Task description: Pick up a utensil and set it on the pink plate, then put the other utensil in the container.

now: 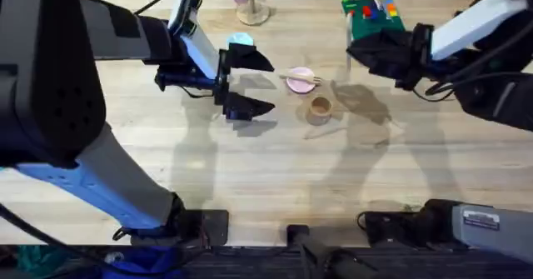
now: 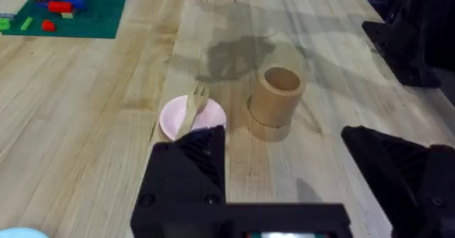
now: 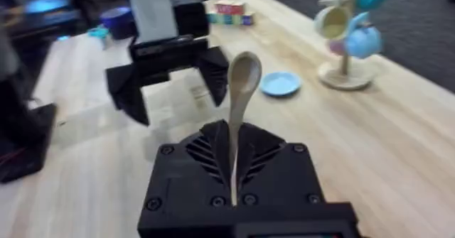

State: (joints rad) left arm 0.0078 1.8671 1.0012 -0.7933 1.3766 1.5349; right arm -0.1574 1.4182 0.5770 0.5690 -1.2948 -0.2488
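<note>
1. The right gripper (image 3: 233, 188) is pinching the wooden spoon (image 3: 240, 96) by its handle, its fingers pressed together on the slim shaft with the bowl standing out beyond the fingertips.
2. The left gripper (image 1: 250, 83) is hanging with its fingers spread wide and nothing between them, just beside the pink plate (image 1: 296, 77).
3. Judging by this, the first step is looking finished: the fork (image 2: 190, 110) is lying on the pink plate, so the second step, carrying the spoon to the container (image 2: 276, 99), is in hand.
4. The container is standing upright on the worktop (image 1: 250, 179), just beyond the left gripper's open fingers and touching or nearly touching the plate; from the right gripper it is lying off to the side and lower down, near but apart.
5. The next move is likely calling for the right gripper to bring the spoon over the cup's open mouth, tip it toward vertical, and let go only when the end is inside the rim.
6. The right wrist view is showing the grip on the spoon, which the overhead view is also showing at the fingertips; the left wrist view is showing the fork's tines and the cup's hollow plainly.
</note>
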